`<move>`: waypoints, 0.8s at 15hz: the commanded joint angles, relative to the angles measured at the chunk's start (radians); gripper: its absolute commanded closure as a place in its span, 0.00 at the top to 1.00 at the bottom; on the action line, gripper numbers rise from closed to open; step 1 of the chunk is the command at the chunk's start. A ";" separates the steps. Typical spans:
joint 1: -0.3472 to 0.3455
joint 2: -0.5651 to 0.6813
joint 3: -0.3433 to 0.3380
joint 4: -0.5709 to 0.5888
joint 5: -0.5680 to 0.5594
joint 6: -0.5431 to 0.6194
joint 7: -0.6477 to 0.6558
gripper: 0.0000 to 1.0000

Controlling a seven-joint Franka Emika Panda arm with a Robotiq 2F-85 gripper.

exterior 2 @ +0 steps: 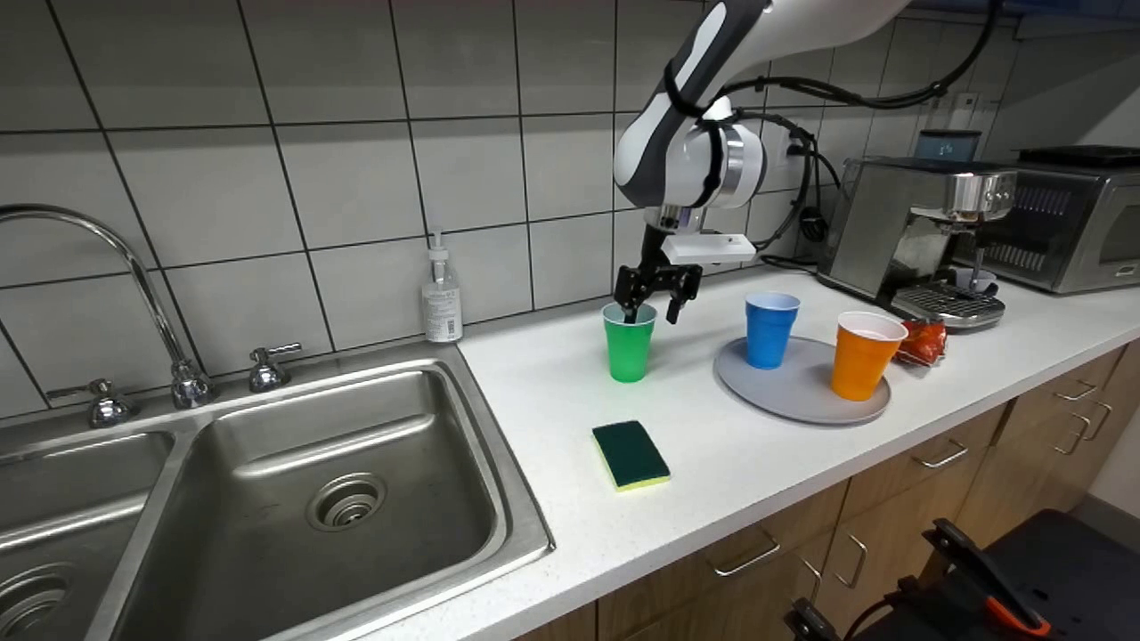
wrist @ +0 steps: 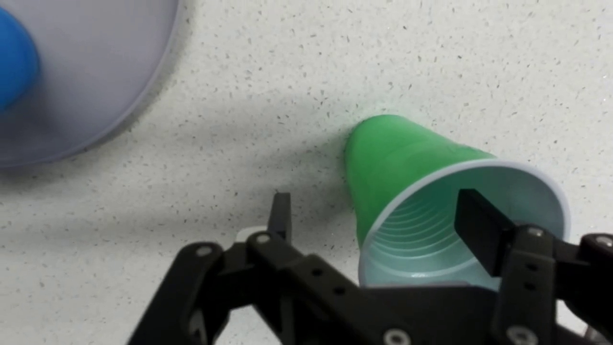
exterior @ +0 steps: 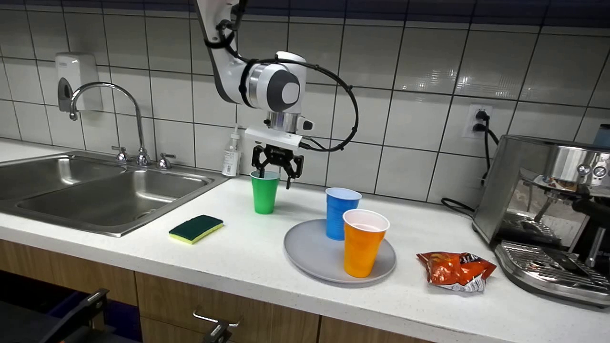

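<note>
A green cup [exterior: 264, 197] stands upright on the white counter, in both exterior views. Above its rim is my gripper [exterior: 275, 180], jaws apart. The wrist view has one finger [wrist: 481, 230] inside the mouth of the green cup [wrist: 392, 158], while the opposite finger [wrist: 281, 215] hangs outside over the counter. The near cup wall lies between them, with a gap visible from the wall to each finger. Beside the green cup, a grey plate [exterior: 305, 247] carries a blue cup [exterior: 335, 219] and an orange cup [exterior: 362, 250].
A green and yellow sponge [exterior 2: 631, 454] lies near the double steel sink [exterior 2: 525, 525]. The soap bottle [exterior: 231, 157] stands against the tiled wall. To the plate's other side are a red snack bag [exterior: 457, 270] and an espresso machine [exterior: 529, 157].
</note>
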 commanded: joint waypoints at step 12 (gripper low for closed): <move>-0.013 -0.080 0.005 -0.065 -0.006 -0.031 -0.011 0.00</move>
